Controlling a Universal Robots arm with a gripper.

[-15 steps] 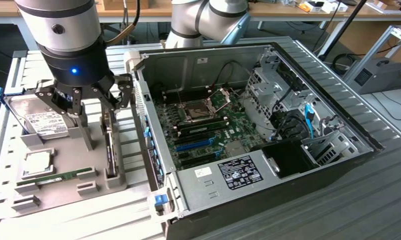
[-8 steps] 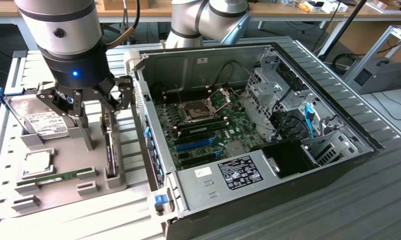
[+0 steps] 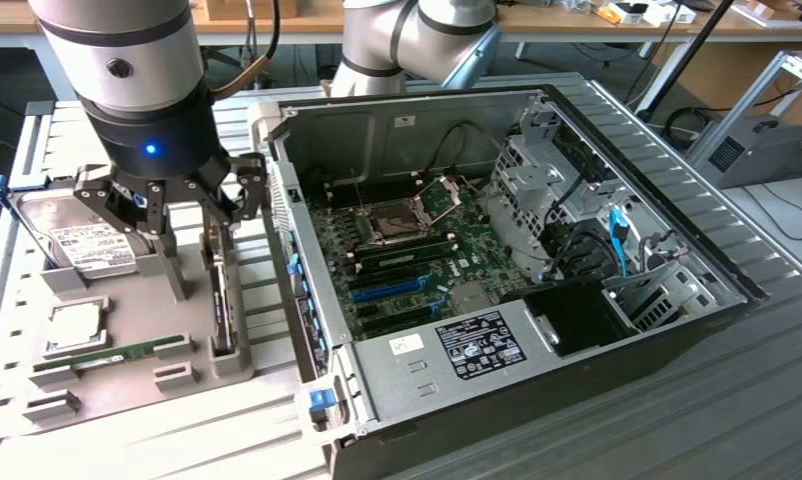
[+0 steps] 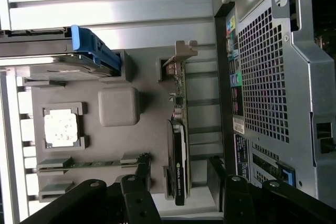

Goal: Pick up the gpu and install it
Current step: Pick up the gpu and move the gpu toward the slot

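Observation:
The gpu (image 3: 221,292) stands on its long edge in a slot at the case-side rim of a grey holder tray (image 3: 121,385). In the wrist view the gpu (image 4: 178,150) shows a black face and green board, with its silver bracket (image 4: 181,56) at the far end. My gripper (image 3: 194,215) hangs just above the card, open. Its two black fingers (image 4: 139,195) stand wide apart on either side of the card's near end, with a gap on each side. Nothing is held.
The open PC case (image 3: 508,250) lies beside the tray on the exterior view's right, motherboard (image 3: 401,250) exposed with blue slots (image 3: 381,292). On the tray are a hard drive in a blue frame (image 3: 74,240), a CPU (image 3: 78,325) and a RAM stick (image 3: 128,352).

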